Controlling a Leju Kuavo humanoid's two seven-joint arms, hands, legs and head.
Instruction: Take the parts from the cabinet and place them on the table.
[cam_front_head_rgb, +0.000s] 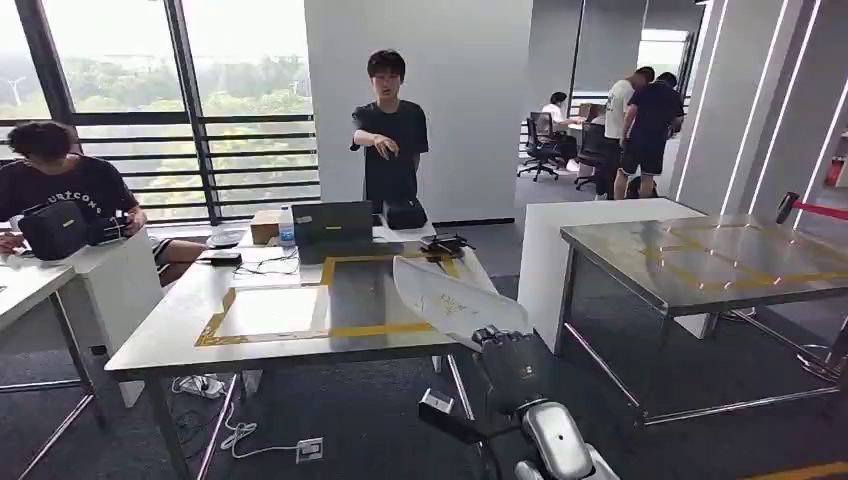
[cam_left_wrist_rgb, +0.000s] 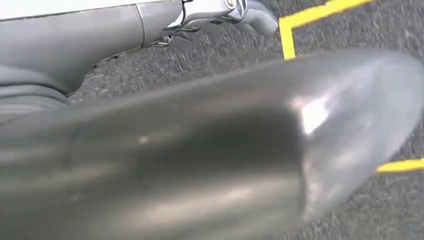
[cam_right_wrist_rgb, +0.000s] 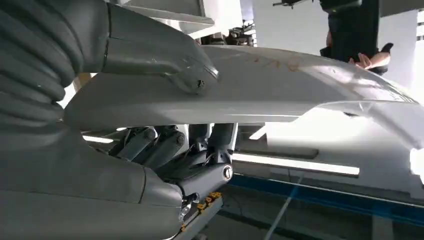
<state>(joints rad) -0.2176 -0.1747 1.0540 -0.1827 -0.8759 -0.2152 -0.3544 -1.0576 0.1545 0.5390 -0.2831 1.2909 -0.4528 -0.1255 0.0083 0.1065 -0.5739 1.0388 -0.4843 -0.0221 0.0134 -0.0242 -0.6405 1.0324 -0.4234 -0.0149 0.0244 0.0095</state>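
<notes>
The right hand (cam_front_head_rgb: 508, 352) grips a long white curved panel (cam_front_head_rgb: 450, 295) at one end, near the taped worktop (cam_front_head_rgb: 180, 340). It looks stiff, light and smooth; a mid-length grip would balance better. The left hand's state cannot be told.

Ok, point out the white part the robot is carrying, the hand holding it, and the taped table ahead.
white part (cam_front_head_rgb: 445, 295): head view, middle of its flat face.
right hand (cam_front_head_rgb: 512, 358): head view, back of the hand.
taped table (cam_front_head_rgb: 180, 345): head view, bare near-left tabletop.

part (cam_front_head_rgb: 447, 296): long flat white panel, faint gold marks | state: held at its near end by right robot hand (cam_front_head_rgb: 512, 362), thumb over it, fingers beneath | pose: tilted, far end raised | place: over near edge of yellow-taped surface (cam_front_head_rgb: 300, 335)
</notes>
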